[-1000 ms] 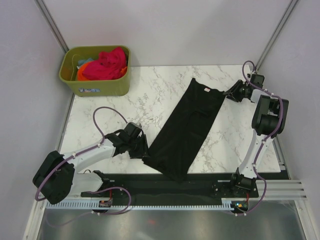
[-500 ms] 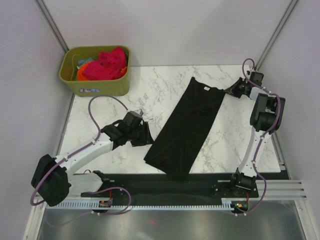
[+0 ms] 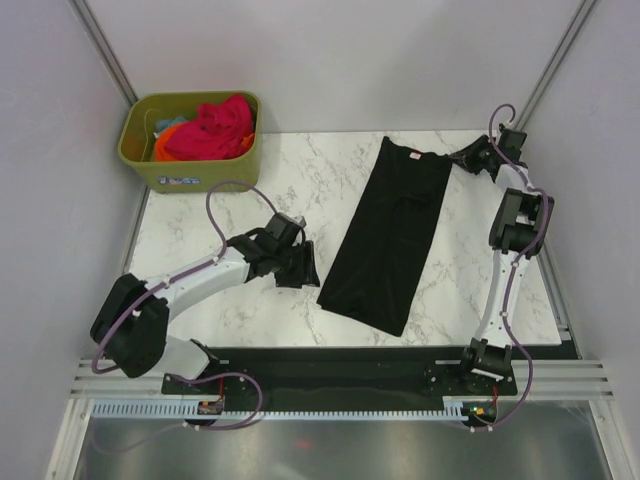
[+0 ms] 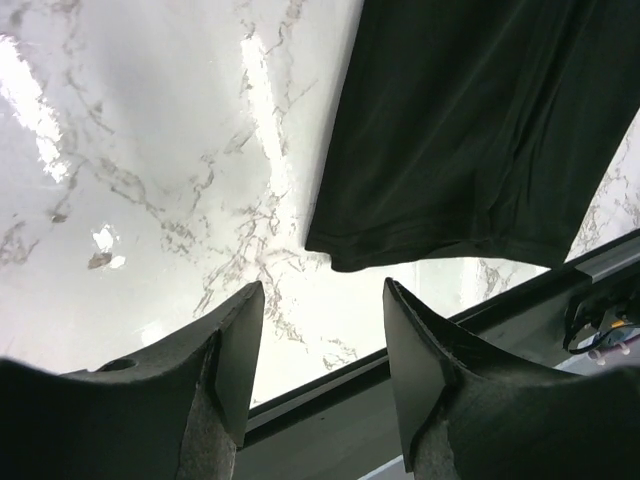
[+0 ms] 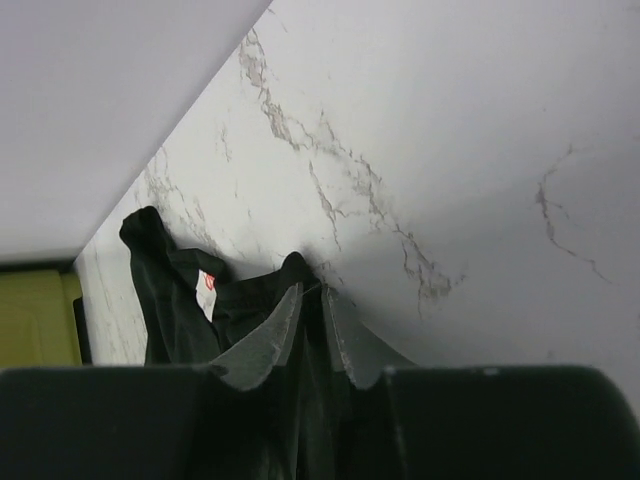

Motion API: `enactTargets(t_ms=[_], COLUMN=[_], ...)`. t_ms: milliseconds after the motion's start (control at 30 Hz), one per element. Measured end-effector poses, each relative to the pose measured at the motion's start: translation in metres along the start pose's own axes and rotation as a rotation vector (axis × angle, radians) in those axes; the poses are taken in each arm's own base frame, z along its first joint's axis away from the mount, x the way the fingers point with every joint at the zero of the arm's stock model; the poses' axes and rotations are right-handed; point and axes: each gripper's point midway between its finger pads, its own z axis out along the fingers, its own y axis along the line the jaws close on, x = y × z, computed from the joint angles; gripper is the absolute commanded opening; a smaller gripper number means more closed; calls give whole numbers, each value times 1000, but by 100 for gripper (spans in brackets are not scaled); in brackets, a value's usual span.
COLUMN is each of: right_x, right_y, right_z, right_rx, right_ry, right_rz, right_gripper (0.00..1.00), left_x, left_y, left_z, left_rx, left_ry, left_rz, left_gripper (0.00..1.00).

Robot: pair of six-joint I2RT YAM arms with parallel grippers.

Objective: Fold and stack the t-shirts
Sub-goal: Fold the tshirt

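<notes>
Pulled black t-shirt (image 3: 385, 240) straight, rightward. Spread left gripper (image 4: 322, 300) off hem; pinching shoulder with right gripper (image 5: 310, 300). Could slip: shallow bite.

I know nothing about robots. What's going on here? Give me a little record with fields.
Table: white marble
Black t-shirt: folded into a long strip, lying diagonally
Left claw: open, empty, beside the shirt's near corner
Right claw: nearly closed at the collar-end corner; grip unclear
Bin: olive green, far left, holding pink-red and orange shirts
</notes>
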Motion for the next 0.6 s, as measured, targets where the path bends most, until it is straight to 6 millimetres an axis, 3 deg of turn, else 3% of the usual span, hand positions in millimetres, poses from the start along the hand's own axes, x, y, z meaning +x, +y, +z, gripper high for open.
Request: enactTargets(t_ms=[67,100,200,400,467,500,600], right_x=[0,3,15,41,52,64,104], right_y=[2,3,4,15,27,37,70], right_z=[-3,-7,-31,-103,-133,-151,-194], right_rx=[1,11,61,228,279,306,334], right_ry=[-3,1,20,59,54,65,85], right_rz=[13,22,59,139,138,136,69], right_gripper=[36,45,58,63,64,67,68], left_x=[1,1,3,10,10,9,14], left_y=[-1,-1,0,8,6,3,-5], left_z=[7,11,28,54,59,61,69], left_rx=[11,13,12,-4,6,15,53], left_ry=[16,26,68,123,121,112,120], left_rz=[2,3,-1,-11,-7,1,17], left_gripper=[60,60,60,57,49,35,14])
